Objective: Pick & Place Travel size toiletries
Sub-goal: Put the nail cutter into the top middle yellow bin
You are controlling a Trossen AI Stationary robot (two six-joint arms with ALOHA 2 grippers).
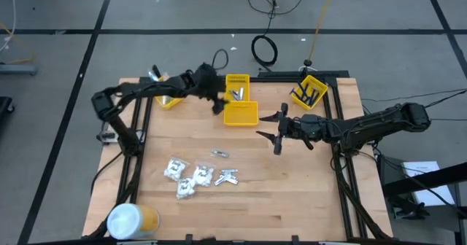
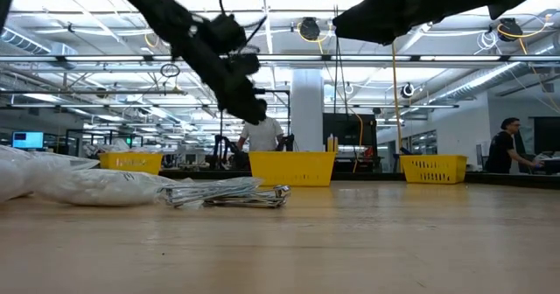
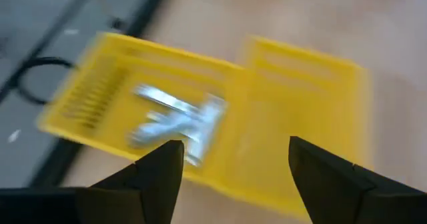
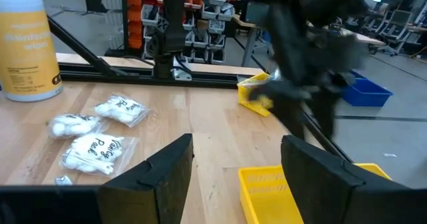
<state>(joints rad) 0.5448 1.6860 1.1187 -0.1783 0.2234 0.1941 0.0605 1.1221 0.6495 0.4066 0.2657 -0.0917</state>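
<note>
Silvery tubes (image 3: 177,117) lie in the far one of two yellow bins (image 1: 237,87) at the table's middle back. My left gripper (image 1: 217,104) hangs open just left of these bins, above the table, nothing between its fingers (image 3: 160,174). White crinkly packets (image 1: 186,176) and a few more silvery tubes (image 1: 226,176) lie flat on the wood near the front. Dark blue razors (image 1: 306,93) rest in the bin at the back right. My right gripper (image 1: 275,133) hovers open right of the middle, holding nothing.
A second yellow bin (image 1: 241,114) adjoins the first on its near side. Another yellow bin (image 1: 169,99) stands at the back left. A large white-and-yellow cylinder (image 1: 132,219) stands at the front left corner. Bare wood lies at the front right.
</note>
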